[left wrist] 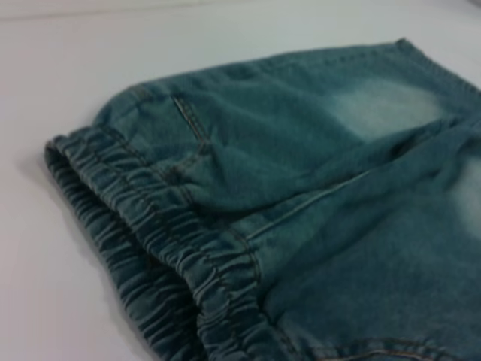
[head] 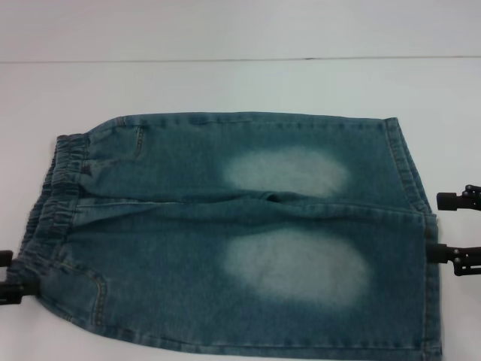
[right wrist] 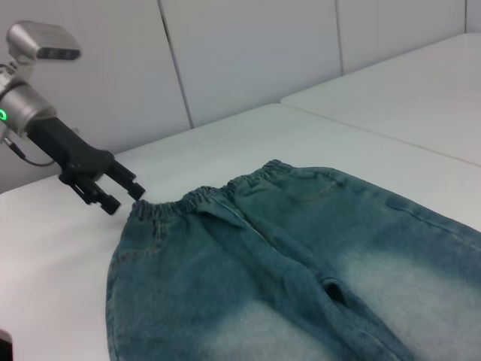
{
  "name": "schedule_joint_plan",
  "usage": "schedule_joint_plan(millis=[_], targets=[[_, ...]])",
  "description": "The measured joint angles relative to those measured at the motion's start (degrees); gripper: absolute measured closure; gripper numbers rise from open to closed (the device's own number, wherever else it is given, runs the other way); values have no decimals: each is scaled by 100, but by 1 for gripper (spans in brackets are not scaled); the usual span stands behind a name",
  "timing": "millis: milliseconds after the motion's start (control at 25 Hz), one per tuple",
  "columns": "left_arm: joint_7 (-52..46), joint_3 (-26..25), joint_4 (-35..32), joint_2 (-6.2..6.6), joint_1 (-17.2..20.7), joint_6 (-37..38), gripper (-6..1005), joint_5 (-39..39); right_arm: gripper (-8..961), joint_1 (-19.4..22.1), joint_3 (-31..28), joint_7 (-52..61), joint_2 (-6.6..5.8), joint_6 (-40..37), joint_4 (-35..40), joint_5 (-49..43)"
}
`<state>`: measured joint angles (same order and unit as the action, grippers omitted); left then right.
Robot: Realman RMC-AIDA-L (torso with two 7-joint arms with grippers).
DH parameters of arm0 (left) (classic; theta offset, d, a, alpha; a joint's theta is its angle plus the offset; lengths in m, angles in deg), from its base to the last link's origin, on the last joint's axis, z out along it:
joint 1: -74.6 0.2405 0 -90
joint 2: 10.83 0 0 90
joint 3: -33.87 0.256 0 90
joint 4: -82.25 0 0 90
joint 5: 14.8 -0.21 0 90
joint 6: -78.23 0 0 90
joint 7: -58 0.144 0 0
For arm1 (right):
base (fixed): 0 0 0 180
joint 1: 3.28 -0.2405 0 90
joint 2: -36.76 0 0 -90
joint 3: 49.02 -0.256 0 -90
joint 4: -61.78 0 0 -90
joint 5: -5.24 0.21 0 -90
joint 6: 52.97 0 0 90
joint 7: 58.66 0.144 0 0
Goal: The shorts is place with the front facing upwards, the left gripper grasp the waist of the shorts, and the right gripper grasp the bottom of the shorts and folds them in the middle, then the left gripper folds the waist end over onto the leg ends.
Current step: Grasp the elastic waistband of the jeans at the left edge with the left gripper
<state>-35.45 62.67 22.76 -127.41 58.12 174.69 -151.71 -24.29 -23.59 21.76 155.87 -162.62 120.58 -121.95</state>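
1. Faded blue denim shorts (head: 240, 233) lie flat on white table (head: 240, 83).
2. Gathered elastic waist (head: 52, 195) at left, straight stitched leg hems (head: 425, 248) at right.
3. Black two-fingered left gripper (right wrist: 119, 194), jaws spread, just beside waist's near corner.
4. Black right gripper (head: 451, 226), jaws spread, at the hems.

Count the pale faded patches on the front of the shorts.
2: one faded patch on the farther leg, another on the nearer leg, either side of the centre seam. None seems hidden.
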Motion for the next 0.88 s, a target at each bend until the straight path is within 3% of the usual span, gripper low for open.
schedule_joint_plan(millis=[240, 880], targets=[[66, 68, 4, -131, -71, -233, 204, -193, 2, 22, -3, -1, 15, -21, 0, 15], [-61, 48, -71, -83, -132, -330, 255, -515, 2, 19, -18, 1, 33, -21, -1, 46]])
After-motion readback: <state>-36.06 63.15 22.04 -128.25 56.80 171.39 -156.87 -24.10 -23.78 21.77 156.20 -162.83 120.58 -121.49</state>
